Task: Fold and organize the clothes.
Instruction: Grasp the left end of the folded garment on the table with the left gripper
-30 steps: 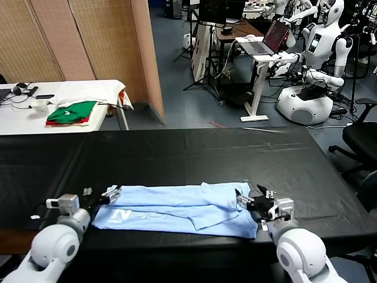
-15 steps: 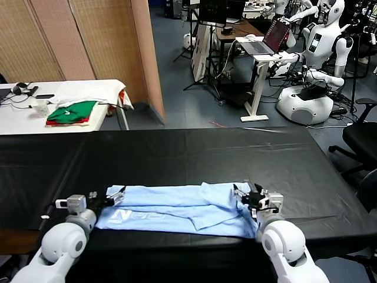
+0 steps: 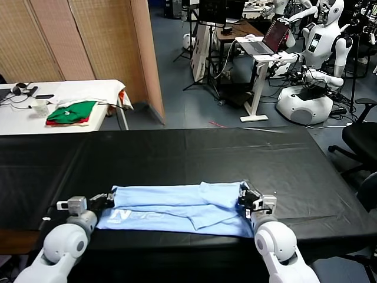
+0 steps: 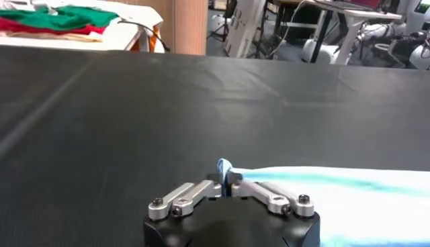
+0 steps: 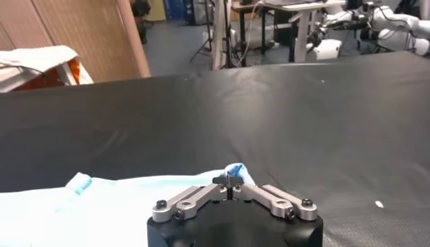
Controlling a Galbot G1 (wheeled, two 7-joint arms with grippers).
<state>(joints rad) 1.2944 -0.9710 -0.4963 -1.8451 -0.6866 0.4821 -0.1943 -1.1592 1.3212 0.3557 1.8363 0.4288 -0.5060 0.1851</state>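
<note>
The light-blue T-shirt (image 3: pixel 179 207) lies in a long band along the lower middle of the head view, on the black table (image 3: pixel 188 154), with the left tool (image 3: pixel 109 197) clamped on its left end and the right tool (image 3: pixel 244 197) clamped on its right end. To fold it well, I judge both ends should rise together and level, keeping the cloth taut. A second ago both tools stood apart beside the cloth; now they are pinched on it.
</note>
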